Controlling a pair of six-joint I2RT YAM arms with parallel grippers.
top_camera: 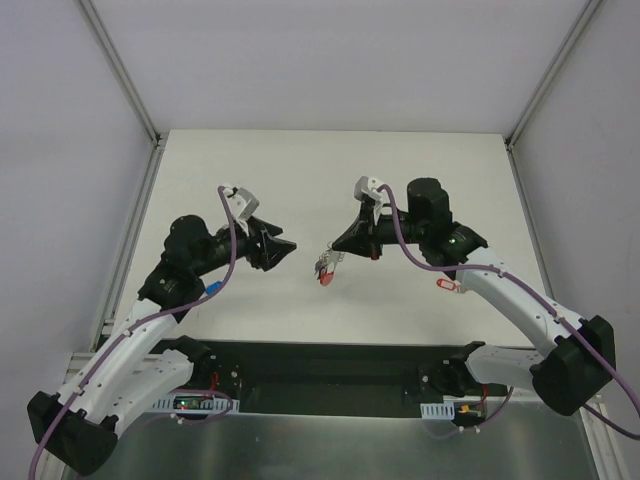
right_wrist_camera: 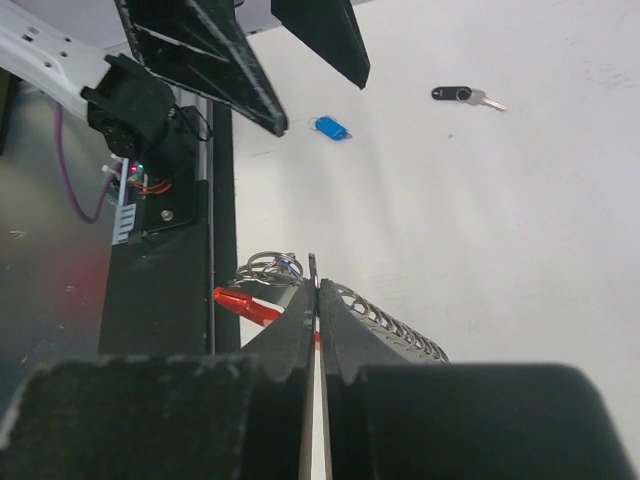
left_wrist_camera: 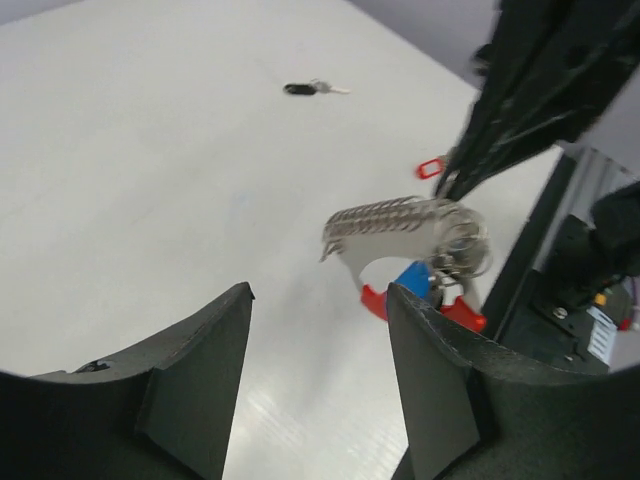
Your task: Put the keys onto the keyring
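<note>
Held item: red plastic-band keyring with silver chain, pinched in the closed right gripper, mid-frame above the white table.
Left gripper: part-open, empty, just left of it.
Small blue tag: on the table, lower left, nearer the left arm.

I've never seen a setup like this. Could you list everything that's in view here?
keyring: one, red band with silver chain, held between the two arms
blue-headed key: one, blue, hanging at the keyring
black-headed key: one, black and silver, lying on the table
blue tag: one, blue, on the table by the left arm
red-tagged key: one, red, on the table by the right arm
table: one, white
left gripper: one, black, open, facing the keyring
right gripper: one, black, shut on the keyring
</note>
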